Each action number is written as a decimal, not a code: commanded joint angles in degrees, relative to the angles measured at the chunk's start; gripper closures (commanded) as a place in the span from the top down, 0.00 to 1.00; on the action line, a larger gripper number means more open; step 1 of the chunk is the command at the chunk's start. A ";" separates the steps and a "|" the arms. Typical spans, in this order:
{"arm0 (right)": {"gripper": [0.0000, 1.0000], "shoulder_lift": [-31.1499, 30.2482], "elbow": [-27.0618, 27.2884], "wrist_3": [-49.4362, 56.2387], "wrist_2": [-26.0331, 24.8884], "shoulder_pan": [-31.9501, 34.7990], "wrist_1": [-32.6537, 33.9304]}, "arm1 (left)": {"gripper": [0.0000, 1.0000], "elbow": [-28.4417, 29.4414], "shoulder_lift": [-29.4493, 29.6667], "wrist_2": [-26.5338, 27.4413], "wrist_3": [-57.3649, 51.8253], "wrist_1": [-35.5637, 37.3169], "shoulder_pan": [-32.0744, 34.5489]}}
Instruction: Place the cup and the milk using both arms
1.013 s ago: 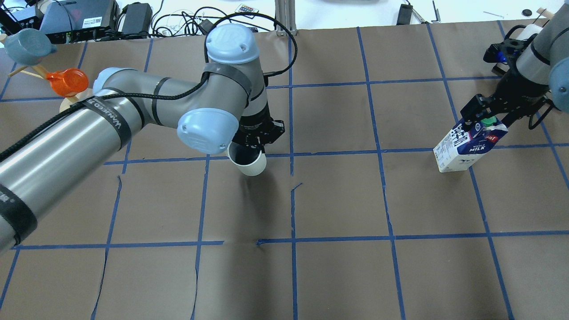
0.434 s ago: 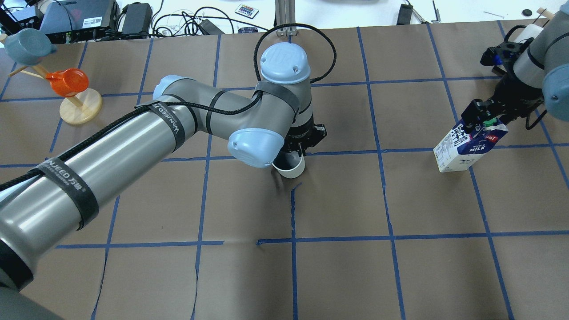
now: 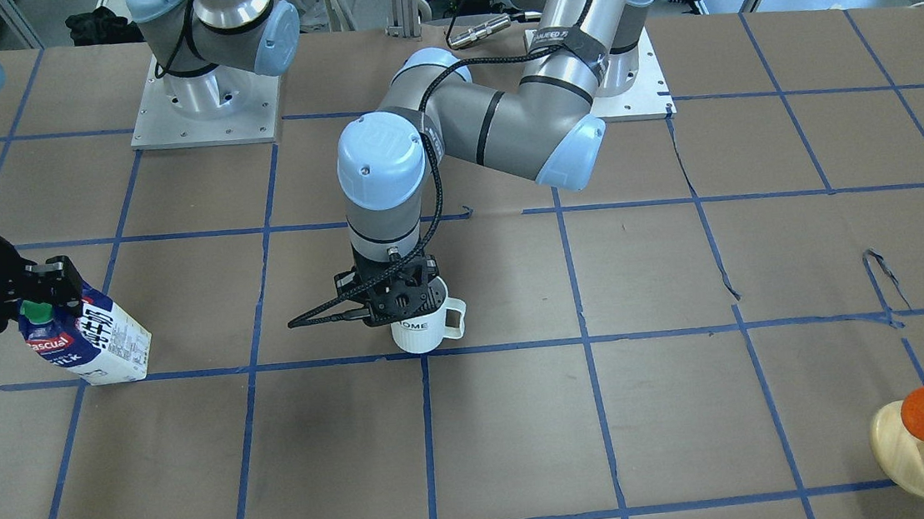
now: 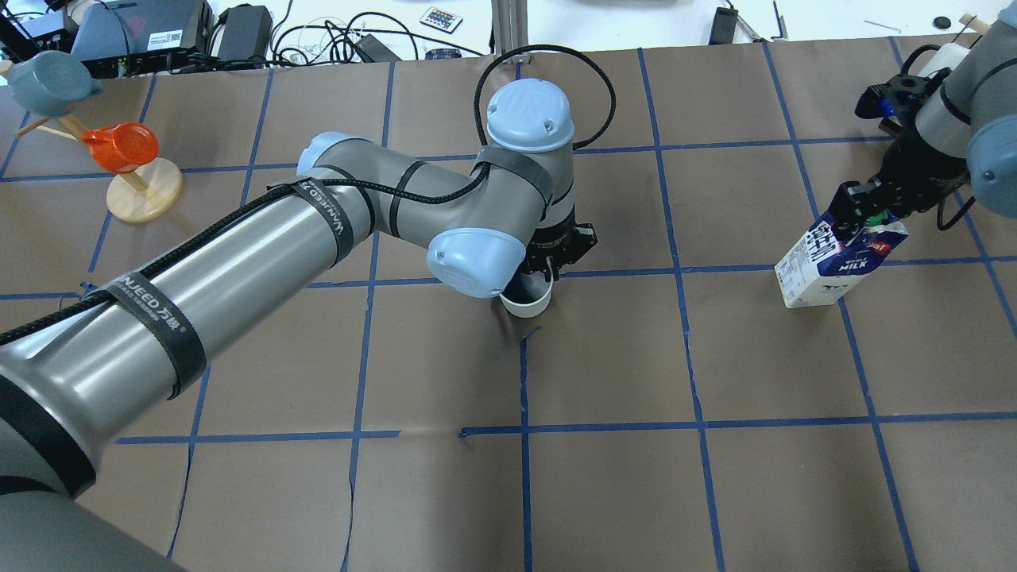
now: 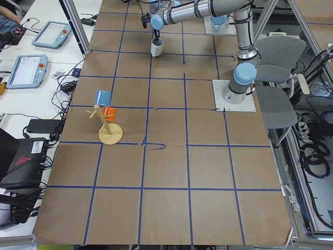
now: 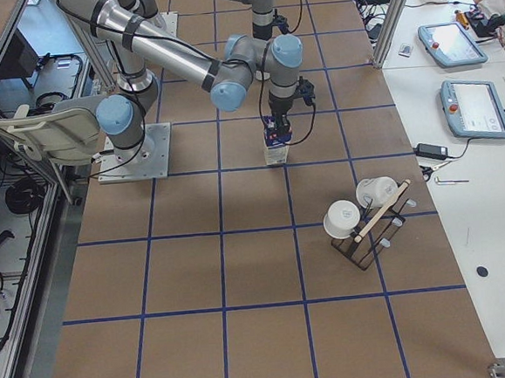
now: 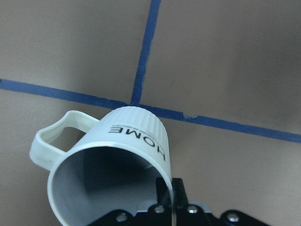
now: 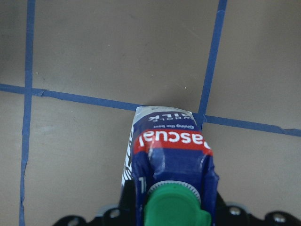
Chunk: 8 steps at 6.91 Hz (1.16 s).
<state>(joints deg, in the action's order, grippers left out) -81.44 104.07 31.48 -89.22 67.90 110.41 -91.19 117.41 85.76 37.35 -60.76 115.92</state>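
The white cup [image 3: 422,330] with "HOME" lettering hangs by its rim from my left gripper [image 3: 398,298], which is shut on it near the table's middle, over a crossing of blue tape lines. It also shows in the overhead view [image 4: 526,300] and the left wrist view [image 7: 127,146]. I cannot tell whether its base touches the table. The blue and white milk [image 4: 826,266] with a green cap stands at the right side, and my right gripper [image 4: 862,210] is closing on its top. The carton shows in the right wrist view [image 8: 171,155].
A wooden stand [image 4: 143,195] with an orange cup and a blue cup is at the far left. A rack [image 6: 364,220] with white mugs stands on the right end. Cables and devices line the table's far edge [image 4: 238,32].
My left arm has carried the cup to the right, from the left square to the middle tape crossing. The milk stays where it was; the right gripper has shifted slightly on it.
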 commanded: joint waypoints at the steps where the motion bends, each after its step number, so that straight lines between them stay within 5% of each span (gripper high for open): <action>1: 0.30 -0.12 -0.10 0.34 -0.17 0.04 -0.11 | 1.00 1.27 -2.08 0.10 -3.22 -0.06 -0.69; 2: 0.29 -0.91 -0.80 0.25 0.53 0.39 -0.63 | 1.00 2.49 -3.23 1.24 -7.16 -0.15 -2.35; 5: 0.28 -2.23 -7.10 -4.64 4.55 9.23 -8.77 | 1.00 8.38 -11.74 0.90 -21.52 -18.90 -9.12; 8: 0.29 -1.54 -7.92 -19.72 4.58 25.83 -4.19 | 1.00 7.87 -21.06 1.25 -25.73 -31.07 -15.00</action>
<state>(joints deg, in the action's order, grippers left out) -83.44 96.34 19.21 -84.66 87.34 103.06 -82.94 99.84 86.82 13.07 -87.89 103.31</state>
